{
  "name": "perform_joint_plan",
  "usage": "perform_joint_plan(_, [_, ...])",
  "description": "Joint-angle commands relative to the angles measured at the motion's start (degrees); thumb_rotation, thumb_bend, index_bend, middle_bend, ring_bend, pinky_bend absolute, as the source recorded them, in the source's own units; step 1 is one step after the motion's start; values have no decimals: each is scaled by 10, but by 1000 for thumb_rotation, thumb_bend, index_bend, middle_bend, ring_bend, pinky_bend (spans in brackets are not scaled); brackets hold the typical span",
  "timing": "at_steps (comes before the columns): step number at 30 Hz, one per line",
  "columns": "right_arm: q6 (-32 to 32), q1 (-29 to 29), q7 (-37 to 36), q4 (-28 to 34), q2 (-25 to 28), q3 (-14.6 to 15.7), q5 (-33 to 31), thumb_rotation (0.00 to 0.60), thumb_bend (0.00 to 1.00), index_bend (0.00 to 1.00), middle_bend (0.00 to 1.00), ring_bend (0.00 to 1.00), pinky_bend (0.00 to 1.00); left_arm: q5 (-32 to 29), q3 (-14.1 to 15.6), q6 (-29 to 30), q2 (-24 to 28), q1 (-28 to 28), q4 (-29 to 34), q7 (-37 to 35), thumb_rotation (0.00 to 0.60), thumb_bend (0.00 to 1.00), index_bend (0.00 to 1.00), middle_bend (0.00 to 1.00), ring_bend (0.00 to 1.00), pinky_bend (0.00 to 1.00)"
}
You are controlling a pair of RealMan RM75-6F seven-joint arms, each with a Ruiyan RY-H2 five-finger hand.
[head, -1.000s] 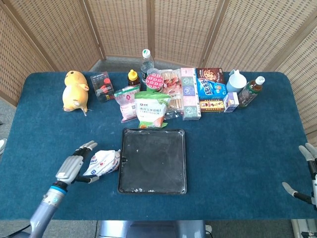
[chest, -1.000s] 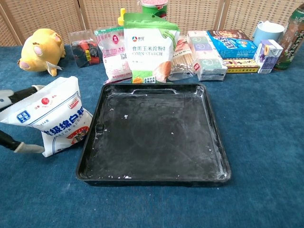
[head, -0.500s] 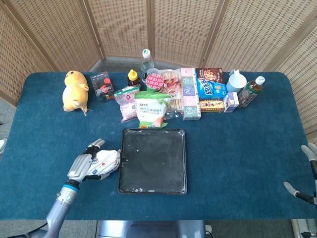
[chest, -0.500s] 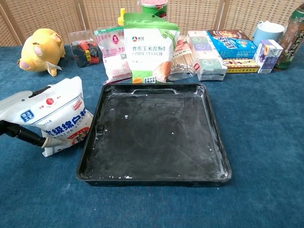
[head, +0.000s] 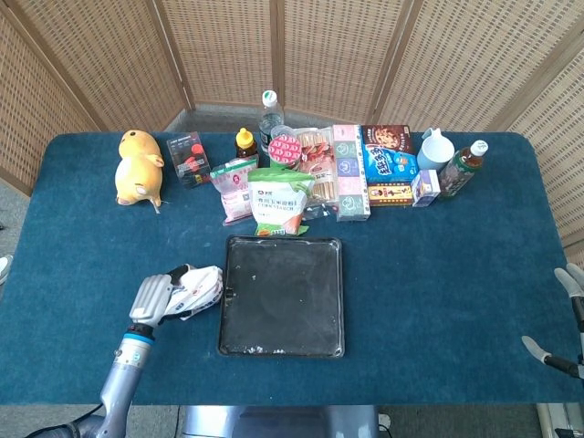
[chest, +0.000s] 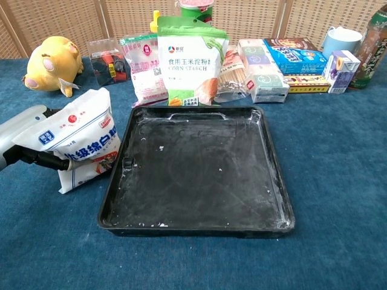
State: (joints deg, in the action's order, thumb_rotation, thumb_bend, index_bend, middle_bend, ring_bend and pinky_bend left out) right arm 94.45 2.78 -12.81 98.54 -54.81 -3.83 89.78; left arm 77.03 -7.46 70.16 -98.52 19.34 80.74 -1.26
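Fingers of the left hand (head: 155,297) wrap the white plastic sugar bag with blue and red print (chest: 84,142), gripping it from its left side; in the chest view one finger (chest: 42,159) crosses the bag's front. The bag stands tilted on the dark blue cloth-covered table (head: 438,265), its lower corner just beside the left rim of the black rectangular metal baking tray (chest: 196,175). That tray lies immediately right of the hand and holds nothing but white powdery smears and specks on its floor.

Beyond the tray, farther from the hand, a row of goods runs along the table's back edge. Nearest the tray's far rim stands a green-and-white corn starch pouch (chest: 186,60), with a pink-and-white printed packet (chest: 145,66) to its left. Behind them are a small amber bottle with a yellow cap (head: 245,143), a clear water bottle with a white cap (head: 269,114) and a round red-lidded tub (head: 285,149). Straight ahead of the hand, well apart from it, sit a yellow plush toy (head: 139,168) and a clear box of red and black pieces (chest: 107,60). Further right come pastel-coloured boxes (chest: 260,69), a blue biscuit box (chest: 297,55), a pale blue jug (chest: 338,40), a small purple-and-white carton (chest: 340,71) and a green tea bottle (chest: 372,45).

The right hand (head: 568,315) shows only partly at the far right table edge, fingers apart and holding nothing.
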Motion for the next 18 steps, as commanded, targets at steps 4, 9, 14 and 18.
perform_joint_plan(4, [1, 0, 4, -1, -2, 0, 1, 600, 0, 13, 0, 20, 0, 26, 0, 19, -3, 1, -17, -39, 600, 590, 836, 690, 694, 713])
perform_joint_plan(9, [-1, -2, 8, -1, -5, -2, -2, 600, 0, 13, 0, 19, 0, 76, 12, 36, 26, 7, -18, -90, 600, 595, 846, 702, 706, 715])
perform_joint_plan(14, [-3, -2, 9, 0, -5, -2, -4, 600, 0, 13, 0, 19, 0, 122, 23, 55, 57, 16, -15, -90, 600, 595, 849, 705, 710, 715])
perform_joint_plan(18, [-1, -1, 7, 1, -4, -3, -6, 600, 0, 12, 0, 19, 0, 182, 29, 51, 111, 48, 11, -48, 600, 600, 859, 713, 714, 715])
